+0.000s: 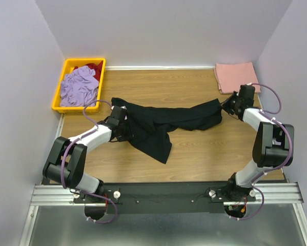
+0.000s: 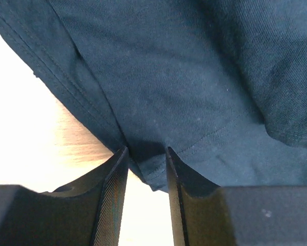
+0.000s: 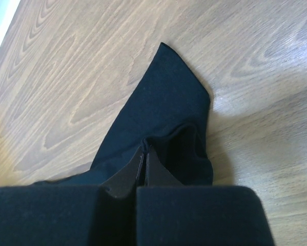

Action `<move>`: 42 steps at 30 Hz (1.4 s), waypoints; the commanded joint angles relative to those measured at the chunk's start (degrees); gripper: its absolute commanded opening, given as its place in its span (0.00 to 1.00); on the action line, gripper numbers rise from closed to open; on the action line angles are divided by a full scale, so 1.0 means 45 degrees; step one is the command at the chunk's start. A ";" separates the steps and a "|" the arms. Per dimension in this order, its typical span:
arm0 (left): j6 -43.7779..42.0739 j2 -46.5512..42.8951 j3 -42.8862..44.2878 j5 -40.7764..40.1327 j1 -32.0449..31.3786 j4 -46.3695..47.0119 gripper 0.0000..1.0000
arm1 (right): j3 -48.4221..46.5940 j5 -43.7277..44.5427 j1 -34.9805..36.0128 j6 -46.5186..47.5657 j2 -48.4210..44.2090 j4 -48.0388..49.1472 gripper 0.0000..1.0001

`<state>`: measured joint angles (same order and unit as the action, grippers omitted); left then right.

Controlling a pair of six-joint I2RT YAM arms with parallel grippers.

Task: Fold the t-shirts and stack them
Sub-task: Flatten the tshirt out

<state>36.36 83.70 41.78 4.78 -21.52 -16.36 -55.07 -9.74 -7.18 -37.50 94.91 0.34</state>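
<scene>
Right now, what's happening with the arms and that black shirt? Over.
Right gripper shut on black t-shirt. Left gripper astride its hem, grip unclear. Shirt strung across table, unfolded. Nothing blocking.

black t-shirt [image 1: 158,125], pink t-shirt [image 1: 236,77], yellow bin [image 1: 71,108]

Our left arm [image 1: 89,137] stretches forward and inward with its elbow bent low. The left gripper [image 2: 147,149] has its jaws a narrow gap apart at the hem of the black cloth t-shirt [image 1: 158,120]. Our right arm [image 1: 261,128] rises from its base and folds forward, and the right gripper [image 3: 144,152] is pinched tight on that shirt's other end.
</scene>
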 commanded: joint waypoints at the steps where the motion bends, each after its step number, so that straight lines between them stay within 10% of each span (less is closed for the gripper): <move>1: 0.0104 0.0285 0.0306 -0.0143 -0.0101 -0.0368 0.43 | 0.0109 -0.0004 0.0033 0.0129 -0.0155 -0.0036 0.01; 24: 0.0611 -0.0163 0.2043 -0.0944 -0.1038 -0.1579 0.22 | 0.0245 0.0094 0.0033 0.0208 -0.0252 0.0042 0.01; 42: 0.0495 0.0599 0.2239 -0.0964 -0.1527 -0.1540 0.37 | 0.0304 0.0035 0.0033 0.0208 -0.0135 0.0061 0.01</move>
<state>38.85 86.39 51.09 1.96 -27.90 -22.46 -54.65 -9.72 -7.18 -37.43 94.91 0.36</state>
